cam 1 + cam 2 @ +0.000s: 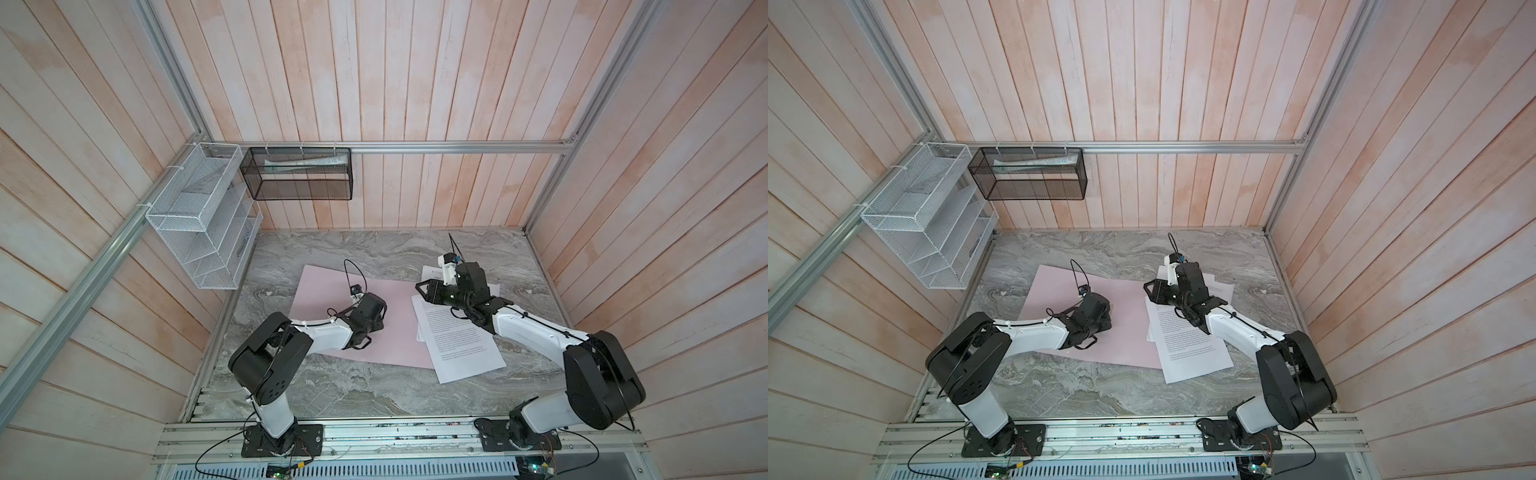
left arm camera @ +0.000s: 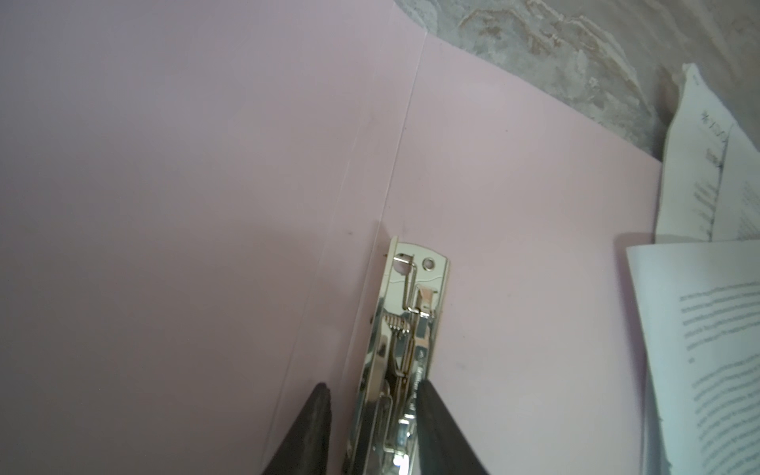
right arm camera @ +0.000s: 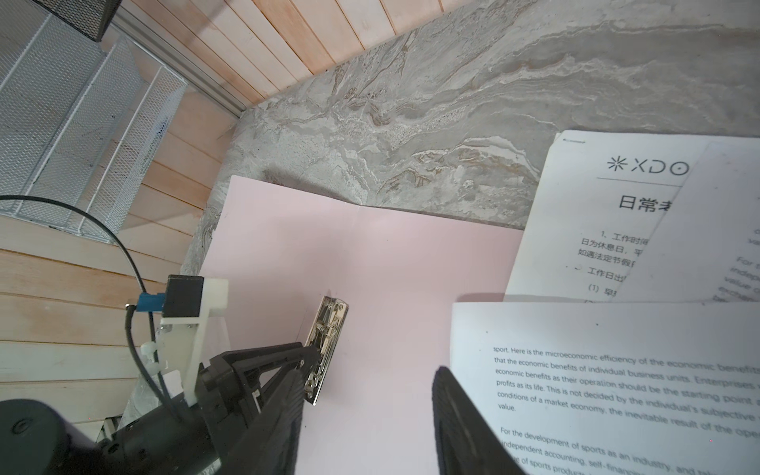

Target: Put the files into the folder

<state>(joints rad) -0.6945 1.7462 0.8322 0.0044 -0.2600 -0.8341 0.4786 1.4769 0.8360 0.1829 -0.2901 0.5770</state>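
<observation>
The pale pink folder lies open flat on the marble table, with its silver clip along the inner spine. My left gripper is low over the folder with its jaws astride the clip. One finger touches the clip's edge and the other stands a small gap off. The files, white printed sheets, lie fanned over the folder's right edge. My right gripper hovers open at the sheets' left edge with nothing between its fingers.
A white wire-mesh rack hangs on the left wall. A black mesh basket holding rolled papers hangs on the back rail. Bare marble table shows in front of the folder and behind it.
</observation>
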